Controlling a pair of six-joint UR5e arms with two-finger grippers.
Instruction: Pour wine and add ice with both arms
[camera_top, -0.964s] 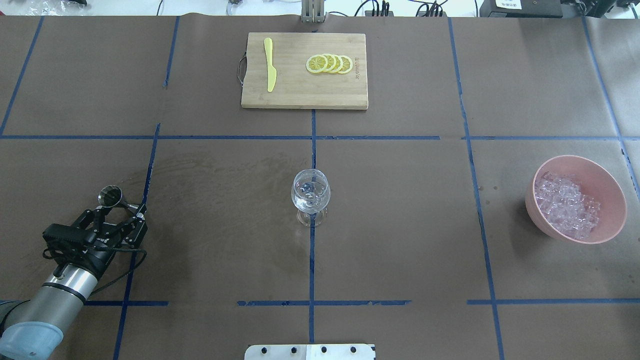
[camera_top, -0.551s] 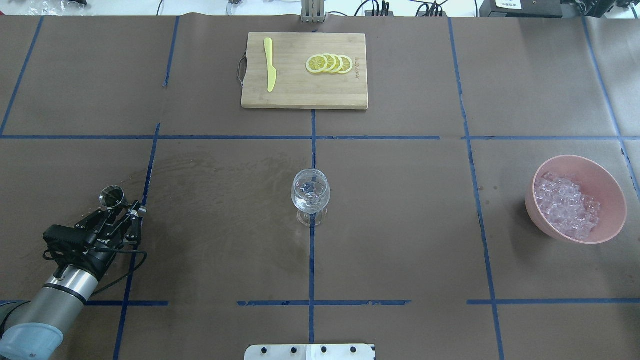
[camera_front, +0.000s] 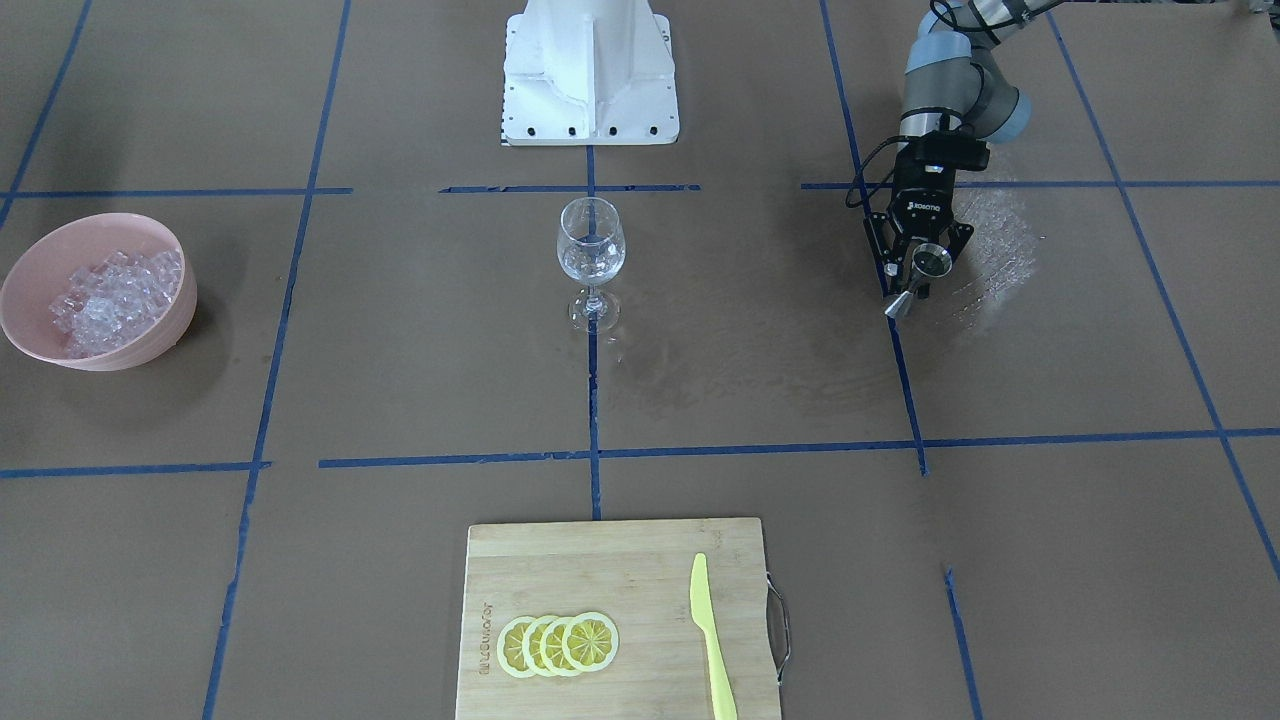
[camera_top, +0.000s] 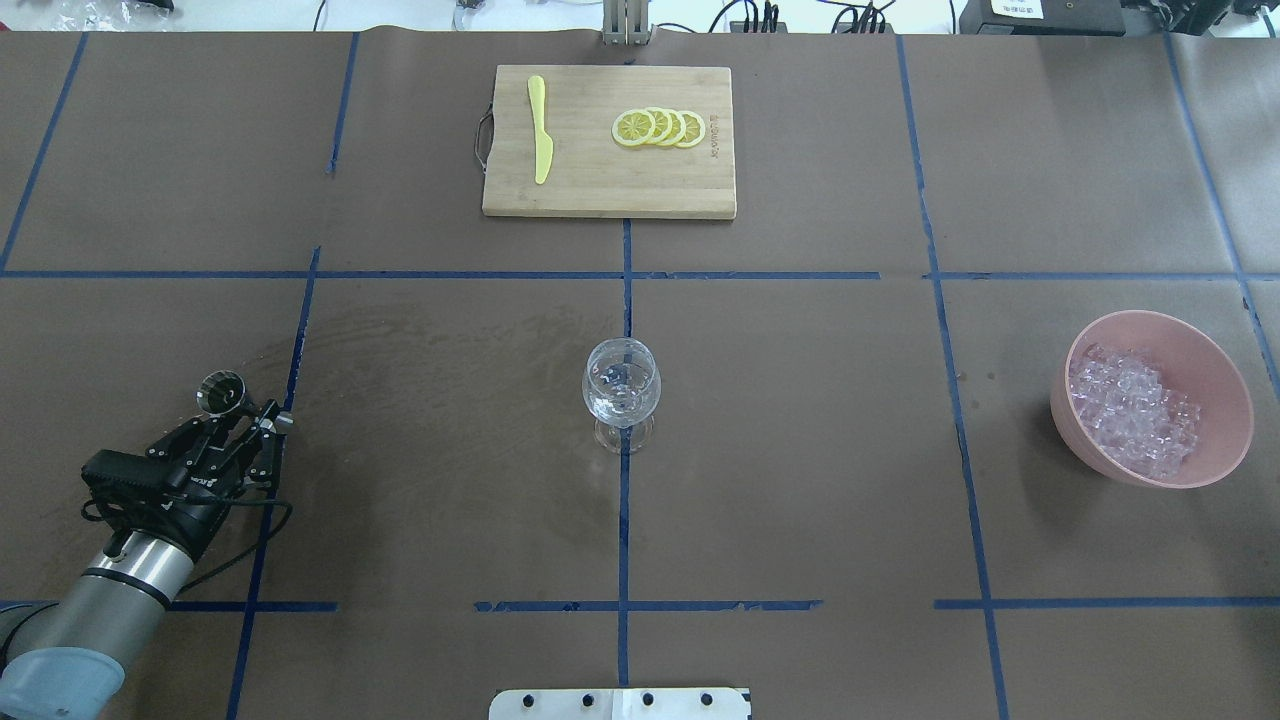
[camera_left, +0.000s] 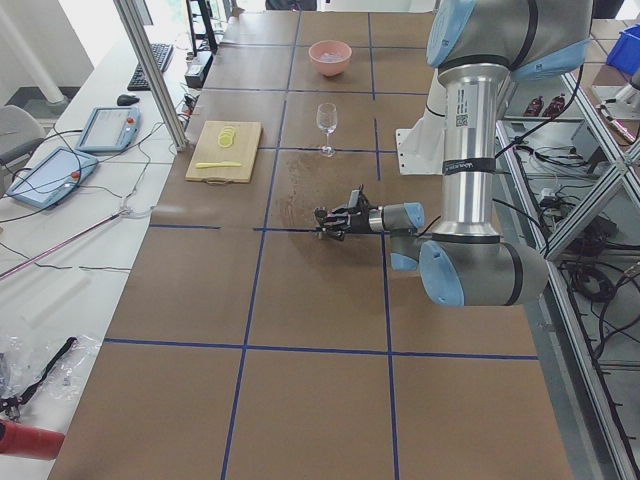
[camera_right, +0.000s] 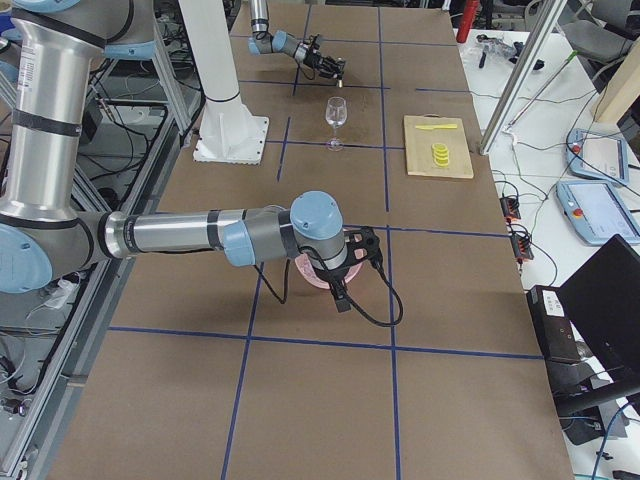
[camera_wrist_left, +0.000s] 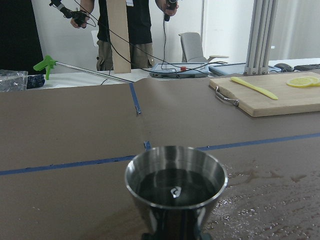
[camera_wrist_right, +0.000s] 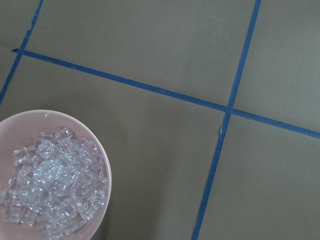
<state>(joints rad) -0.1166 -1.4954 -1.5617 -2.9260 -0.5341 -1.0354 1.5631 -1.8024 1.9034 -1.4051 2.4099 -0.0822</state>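
My left gripper (camera_top: 245, 418) is shut on the waist of a steel jigger (camera_top: 223, 392), low over the table at the near left. In the left wrist view the jigger (camera_wrist_left: 175, 182) is upright with dark liquid in it. It also shows in the front view (camera_front: 930, 265). A clear stemmed wine glass (camera_top: 621, 385) stands at the table's middle, far to the right of the jigger. The ice (camera_top: 1135, 410) fills a pink bowl (camera_top: 1215, 360) at the right. My right gripper (camera_right: 342, 295) hangs over that bowl. It shows only in the right side view, and it is open.
A bamboo cutting board (camera_top: 600, 185) at the far middle carries a yellow knife (camera_top: 540, 130) and lemon slices (camera_top: 660, 128). A wet patch (camera_top: 440, 340) darkens the paper between jigger and glass. The white base block (camera_front: 590, 70) stands at the near edge.
The left gripper's fingers were spread wide around the jigger and have closed onto its waist. The jigger, the glass and the bowl have stayed in place.
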